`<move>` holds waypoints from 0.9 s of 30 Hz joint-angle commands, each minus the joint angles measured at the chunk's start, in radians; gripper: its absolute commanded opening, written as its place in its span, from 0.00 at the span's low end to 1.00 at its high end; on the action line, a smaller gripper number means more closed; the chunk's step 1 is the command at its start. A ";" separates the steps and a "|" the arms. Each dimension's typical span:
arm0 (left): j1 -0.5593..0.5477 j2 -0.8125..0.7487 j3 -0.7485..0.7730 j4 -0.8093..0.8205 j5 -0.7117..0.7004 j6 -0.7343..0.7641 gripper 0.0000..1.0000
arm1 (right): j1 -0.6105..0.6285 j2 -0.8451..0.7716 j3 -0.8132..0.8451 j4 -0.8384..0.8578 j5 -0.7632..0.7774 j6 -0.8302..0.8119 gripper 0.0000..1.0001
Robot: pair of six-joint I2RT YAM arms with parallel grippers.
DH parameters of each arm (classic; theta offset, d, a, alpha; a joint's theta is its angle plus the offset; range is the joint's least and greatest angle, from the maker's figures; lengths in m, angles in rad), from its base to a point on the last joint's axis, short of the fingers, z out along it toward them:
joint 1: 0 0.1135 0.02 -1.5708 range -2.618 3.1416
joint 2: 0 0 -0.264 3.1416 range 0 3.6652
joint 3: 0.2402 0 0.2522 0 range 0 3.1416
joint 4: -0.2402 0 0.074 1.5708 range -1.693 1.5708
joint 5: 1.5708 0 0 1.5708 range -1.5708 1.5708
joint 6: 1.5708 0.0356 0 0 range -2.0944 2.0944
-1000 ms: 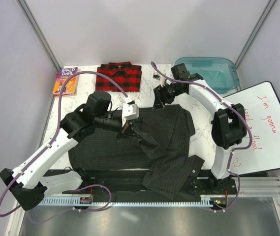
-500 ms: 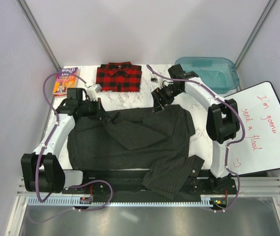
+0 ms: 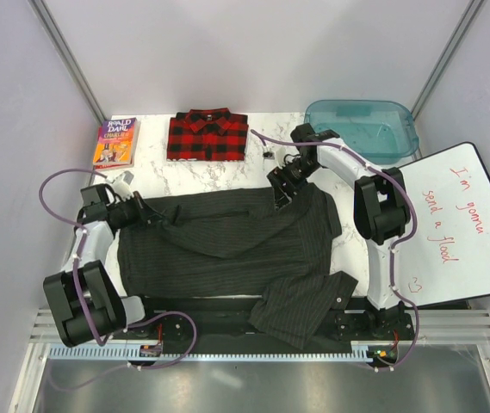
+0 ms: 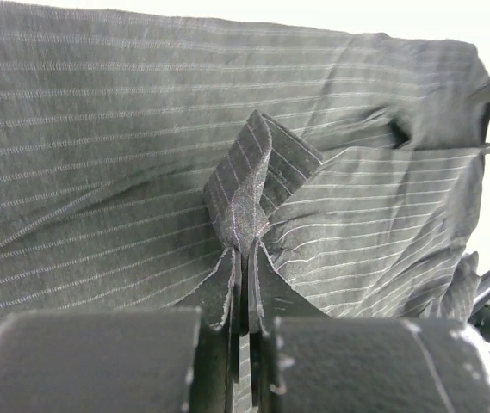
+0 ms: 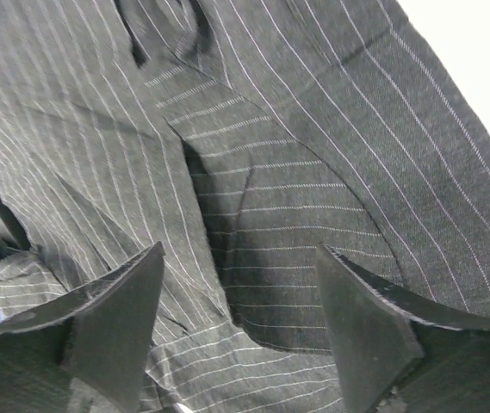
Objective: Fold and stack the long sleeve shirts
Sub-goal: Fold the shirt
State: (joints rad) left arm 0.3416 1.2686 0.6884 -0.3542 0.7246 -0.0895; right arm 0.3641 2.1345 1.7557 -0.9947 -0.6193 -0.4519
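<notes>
Top external view: the dark shirt lies spread across the middle of the marble table, rumpled, with one part hanging over the near edge at the right. The plaid shirt sits folded, collar up, at the far edge, well apart from the dark one, with a book to its left and a teal bin to its right. A whiteboard lies at the table's right side.

The left claw is at the dark shirt's left far corner. In the left wrist view this claw is pinched tight on a raised fold of the pinstriped cloth, the jaws nearly meeting with the fabric bunched between them.

The right claw is at the shirt's far edge, right of centre. In the right wrist view it stands wide open over the cloth, gripping nothing; whether its fingers touch the shirt cannot be told.
</notes>
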 commanded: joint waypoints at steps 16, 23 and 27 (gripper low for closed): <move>0.168 0.224 0.345 -0.280 -0.071 0.319 0.65 | 0.010 0.045 0.047 -0.079 0.098 -0.108 0.69; -0.015 0.368 0.459 -0.404 -0.141 0.485 0.56 | 0.013 0.050 0.044 -0.104 0.121 -0.148 0.70; -0.096 0.425 0.485 -0.393 -0.197 0.467 0.55 | 0.016 0.064 0.059 -0.120 0.113 -0.162 0.71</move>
State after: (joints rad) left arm 0.3008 1.6501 1.1236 -0.6949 0.6014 0.3065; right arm 0.3717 2.1830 1.7676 -1.0840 -0.5030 -0.5716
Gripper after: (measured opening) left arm 0.557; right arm 0.706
